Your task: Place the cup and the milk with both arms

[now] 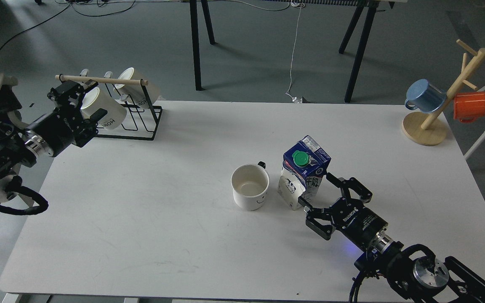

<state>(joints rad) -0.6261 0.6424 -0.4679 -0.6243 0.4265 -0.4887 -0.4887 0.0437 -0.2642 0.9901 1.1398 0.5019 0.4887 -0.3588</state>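
Observation:
The cup (250, 187), a white mug with a black smiley face and a small black handle, stands upright near the middle of the white table (150, 219). The milk (303, 171), a blue and white carton with a green cap, stands upright just right of the cup, a small gap between them. My right gripper (317, 191) is open and empty, its fingers spread just right of and in front of the carton, apart from it. My left gripper (67, 99) is at the far left by the mug rack, dark and end-on; its fingers cannot be told apart.
A black wire rack (135, 120) with cream "HOME" mugs (103, 111) stands at the back left. A wooden mug tree (440, 109) with a blue mug (424, 96) and an orange mug (470, 106) stands at the back right corner.

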